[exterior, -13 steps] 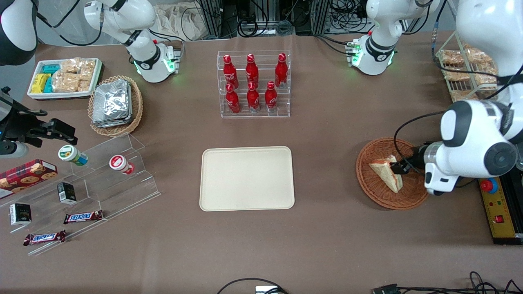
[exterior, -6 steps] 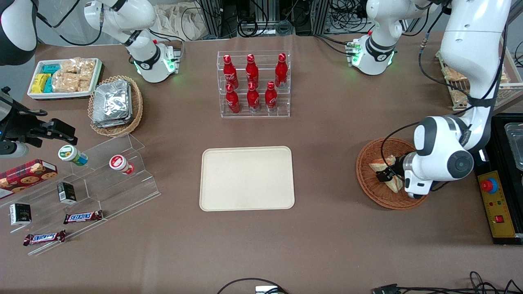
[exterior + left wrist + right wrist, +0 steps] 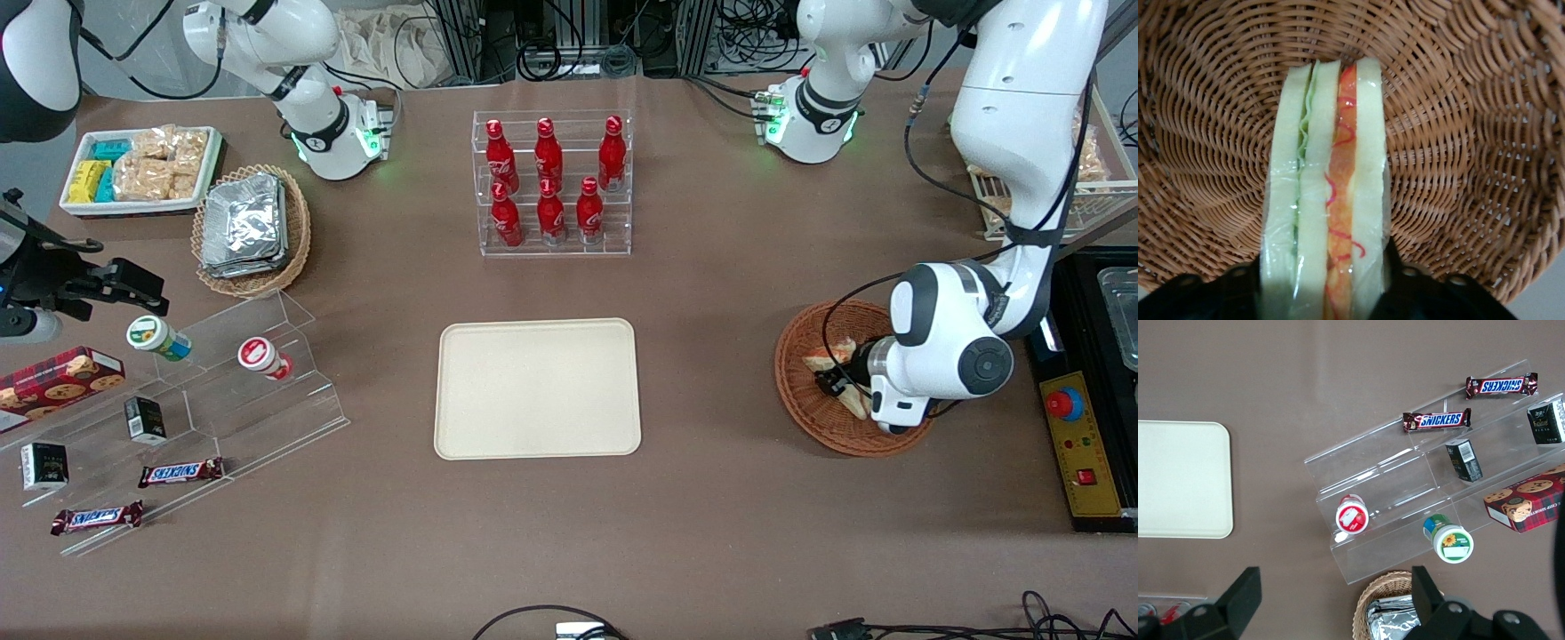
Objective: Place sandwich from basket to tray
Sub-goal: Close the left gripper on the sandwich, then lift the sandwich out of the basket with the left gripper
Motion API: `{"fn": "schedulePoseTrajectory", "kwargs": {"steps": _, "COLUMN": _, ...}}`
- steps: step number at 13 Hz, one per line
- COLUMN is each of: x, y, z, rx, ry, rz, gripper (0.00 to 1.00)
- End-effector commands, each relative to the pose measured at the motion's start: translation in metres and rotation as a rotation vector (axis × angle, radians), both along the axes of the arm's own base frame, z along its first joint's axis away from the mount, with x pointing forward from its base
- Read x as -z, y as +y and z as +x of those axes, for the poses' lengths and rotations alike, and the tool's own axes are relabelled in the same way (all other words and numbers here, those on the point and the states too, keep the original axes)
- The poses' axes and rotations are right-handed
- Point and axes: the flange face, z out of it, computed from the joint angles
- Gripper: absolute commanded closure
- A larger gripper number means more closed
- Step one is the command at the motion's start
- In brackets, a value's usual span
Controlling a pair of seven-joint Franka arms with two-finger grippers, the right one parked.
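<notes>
The left arm's gripper (image 3: 834, 380) is down inside the basket (image 3: 800, 404), and its two black fingers (image 3: 1238, 290) are clamped on the sandwich (image 3: 1328, 193), one against each outer bread face. In the wrist view the sandwich stands on edge between them, showing white bread with pale green filling on one side and red-orange filling with red strips on the other, all under clear wrap. The brown woven wall of the basket surrounds it. From the front, only pale corners of the sandwich (image 3: 820, 361) show past the arm's wrist; whether it rests on the basket floor or hangs just above it cannot be told.

The tray (image 3: 538, 388) lies flat near the middle of the table, well apart from the basket and bare.

Readable writing is mostly at the parked arm's end of the table. Two brown bars marked SNICKERS (image 3: 1437, 420) lie on the steps of a clear acrylic stand (image 3: 222, 418) — white letters on a dark wrapper. A red tartan cookie box (image 3: 1528, 497) with pictures of chocolate-chip cookies sits on it too, along with two small dark cartons (image 3: 1464, 460) whose print is too small to read. Two round cups (image 3: 1449, 540) lie on their sides there — one lid green with a sunflower, one red.

Farther from the camera than the tray, six red bottles (image 3: 551, 178) with white script stand in a clear rack; the lettering cannot be read.
</notes>
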Motion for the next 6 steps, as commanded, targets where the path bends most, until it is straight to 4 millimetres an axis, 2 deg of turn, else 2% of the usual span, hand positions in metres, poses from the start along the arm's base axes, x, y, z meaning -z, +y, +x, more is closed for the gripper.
{"fn": "schedulePoseTrajectory", "kwargs": {"steps": 1, "x": -0.030, "y": -0.005, "z": 0.003, "rx": 0.018, "ry": -0.026, "rz": 0.004, "gripper": 1.00}}
{"fn": "schedulePoseTrajectory", "kwargs": {"steps": 3, "x": -0.068, "y": -0.019, "z": 0.005, "rx": 0.050, "ry": -0.029, "rz": 0.002, "gripper": 1.00}}
{"fn": "schedulePoseTrajectory", "kwargs": {"steps": 6, "x": -0.132, "y": -0.067, "z": 0.014, "rx": 0.197, "ry": -0.055, "rz": -0.050, "gripper": 1.00}}
